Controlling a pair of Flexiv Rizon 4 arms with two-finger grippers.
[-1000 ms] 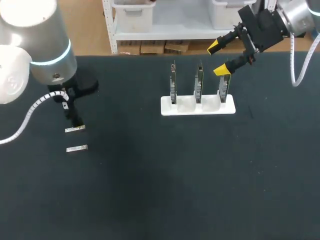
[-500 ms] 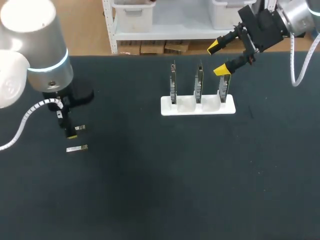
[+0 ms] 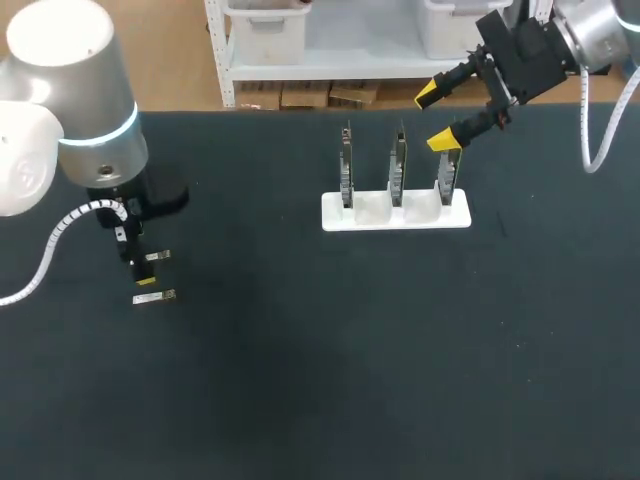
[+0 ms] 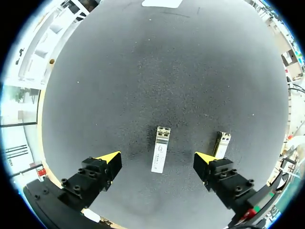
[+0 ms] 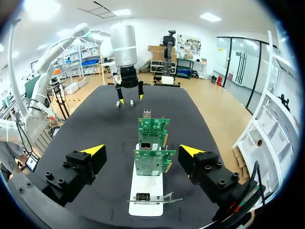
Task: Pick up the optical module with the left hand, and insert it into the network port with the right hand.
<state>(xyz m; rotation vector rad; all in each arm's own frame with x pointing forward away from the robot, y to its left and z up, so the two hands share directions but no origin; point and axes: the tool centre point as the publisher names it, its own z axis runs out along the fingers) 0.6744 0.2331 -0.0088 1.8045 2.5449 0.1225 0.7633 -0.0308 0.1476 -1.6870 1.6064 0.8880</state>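
Over the last second my left arm has shifted toward the near edge of the dark tabletop (image 3: 320, 360) and carried the left claw (image 3: 140, 268) down over the two modules, while my right arm has not moved.

In the left wrist view the left claw (image 4: 157, 157) is spread wide, its yellow-tipped fingers straddling a small silver rectangular optical module (image 4: 161, 149) that lies flat on the tabletop. Neither finger touches it. A second silver module of the same kind (image 4: 221, 144) lies just beside one fingertip, outside the gap. From the head view, the straddled one seems to be the farther of the pair (image 3: 158, 257), and the other (image 3: 155, 296) lies just nearer.

The right claw (image 3: 435, 118) is also open and holds nothing. It hangs above the far right end of the white plastic stand (image 3: 395, 215), which carries three upright green circuit boards (image 5: 153, 126) in a row. The metal network port (image 5: 146, 145) on the nearest board faces that claw.

As I judge it, the task has barely begun. The module is not yet gripped, so closing on it, lifting it, passing it to the right claw and pushing it into a port all remain. The neighbouring module sits close enough that it could get nudged.
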